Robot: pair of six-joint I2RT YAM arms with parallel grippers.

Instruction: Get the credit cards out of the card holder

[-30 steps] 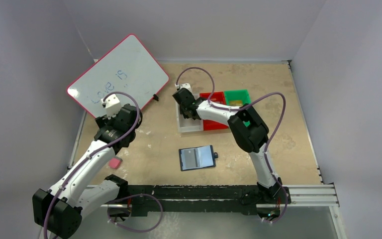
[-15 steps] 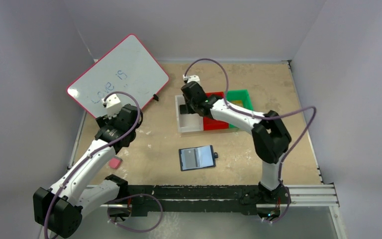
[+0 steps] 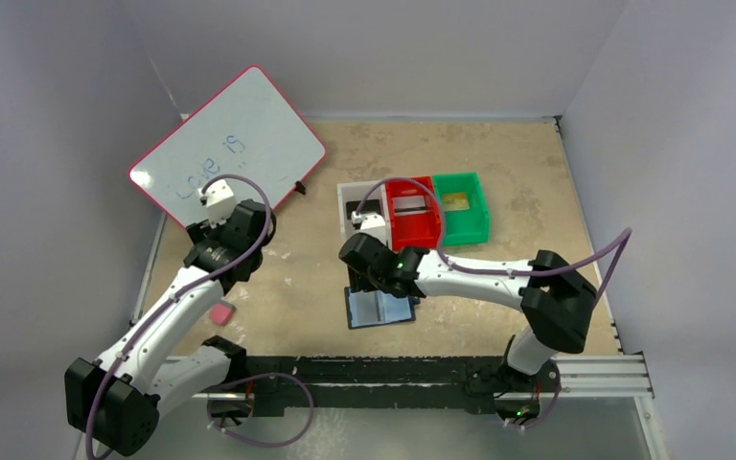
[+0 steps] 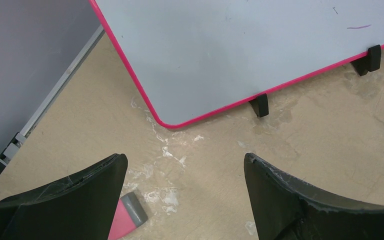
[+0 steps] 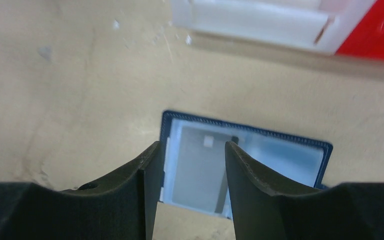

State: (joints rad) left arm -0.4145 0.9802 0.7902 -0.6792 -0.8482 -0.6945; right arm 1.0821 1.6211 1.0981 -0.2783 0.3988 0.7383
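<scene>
At the table's centre, toward six o'clock from the bins [image 3: 412, 213], the card holder [image 5: 260, 160] lies open flat, navy-edged with pale blue pockets and a grey card inside. The right gripper [image 5: 190, 170] hovers above it, jaws parted and empty; the left gripper [image 4: 185, 175] gapes wide at nine o'clock.

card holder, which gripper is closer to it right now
Right. The right gripper hangs directly over the open card holder, jaws parted above its left pocket. The left gripper is well off to the left, near the whiteboard.
</scene>
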